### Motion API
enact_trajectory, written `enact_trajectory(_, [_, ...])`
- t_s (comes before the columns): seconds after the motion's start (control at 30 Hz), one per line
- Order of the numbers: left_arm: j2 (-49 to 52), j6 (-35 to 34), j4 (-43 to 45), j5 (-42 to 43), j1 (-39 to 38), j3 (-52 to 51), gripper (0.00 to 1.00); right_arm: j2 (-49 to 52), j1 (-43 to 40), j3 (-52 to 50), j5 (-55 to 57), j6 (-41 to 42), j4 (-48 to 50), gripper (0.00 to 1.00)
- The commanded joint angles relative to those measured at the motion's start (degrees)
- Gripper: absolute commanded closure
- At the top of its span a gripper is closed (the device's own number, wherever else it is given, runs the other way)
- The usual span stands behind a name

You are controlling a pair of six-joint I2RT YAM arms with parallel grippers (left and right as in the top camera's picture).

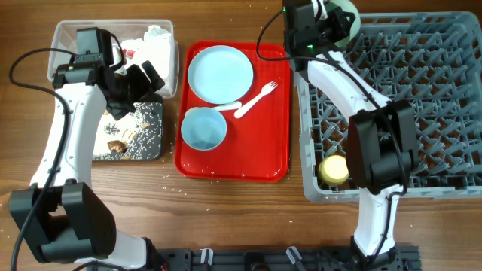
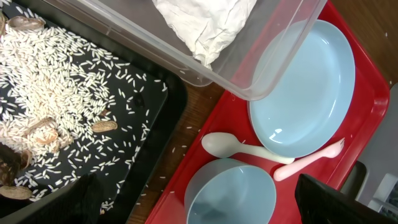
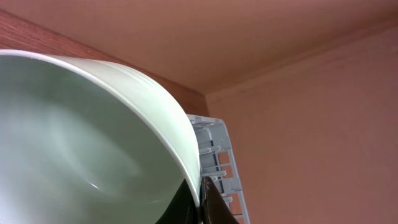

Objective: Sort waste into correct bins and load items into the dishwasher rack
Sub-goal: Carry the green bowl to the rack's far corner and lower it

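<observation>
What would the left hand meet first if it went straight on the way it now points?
Probably the blue bowl on the red tray, or that tray's near rim; the left hand frames both, though depth is unclear.

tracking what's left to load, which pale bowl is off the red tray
The pale green round bowl held by the right gripper over the grey plastic rack; the pale blue bowl sits on the red tray.

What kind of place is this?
Probably a robot practice setup for clearing dishes, not a real kitchen: robot arms reach over a wooden table holding a grey dishwasher rack and a red tray.
</observation>
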Motion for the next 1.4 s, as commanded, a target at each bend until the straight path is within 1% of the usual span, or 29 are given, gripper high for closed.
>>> enact_trajectory(0.0, [-0.3, 0.1, 0.1, 0.3, 0.0, 1.0, 0.00, 1.3, 0.2, -0.1, -0.8, -0.4, -0.7, 0.91])
enact_trajectory(0.07, [-0.3, 0.1, 0.1, 0.3, 0.0, 1.0, 0.00, 1.3, 0.4, -0.1, -3.1, -0.4, -3.2, 0.86])
enact_trajectory(0.17, [-0.3, 0.1, 0.1, 0.3, 0.0, 1.0, 0.00, 1.3, 0.6, -0.1, -4.7, -0.4, -5.7, 0.85])
enact_trajectory(0.37, [-0.3, 0.1, 0.1, 0.3, 0.0, 1.0, 0.00, 1.3, 0.7, -0.1, -4.7, -0.3, -5.2, 0.83])
enact_trajectory(0.5, [-0.3, 0.1, 0.1, 0.3, 0.0, 1.0, 0.00, 1.3, -0.2, -0.1, -4.0, -0.3, -1.1, 0.83])
enact_trajectory(0.6, [-0.3, 0.1, 0.1, 0.3, 0.0, 1.0, 0.00, 1.3, -0.4, -0.1, -4.1, -0.3, 0.8, 0.84])
enact_trajectory(0.63, [-0.3, 0.1, 0.1, 0.3, 0.0, 1.0, 0.00, 1.3, -0.5, -0.1, -4.3, -0.1, 0.9, 0.87])
enact_trajectory(0.73, [-0.3, 0.1, 0.1, 0.3, 0.0, 1.0, 0.00, 1.4, -1.4, -0.1, -5.3, 1.6, 1.4, 0.88])
enact_trajectory(1.2, [-0.3, 0.1, 0.1, 0.3, 0.0, 1.0, 0.00, 1.4, -3.2, -0.1, -5.3, 0.9, 1.7, 0.88])
enact_trajectory(1.27, [-0.3, 0.1, 0.1, 0.3, 0.0, 1.0, 0.00, 1.4, -3.5, -0.1, -4.9, 0.9, 2.0, 0.94])
enact_trajectory(1.37, [-0.3, 0.1, 0.1, 0.3, 0.0, 1.0, 0.00, 1.4, -3.5, -0.1, -3.9, 0.4, 4.0, 0.96])
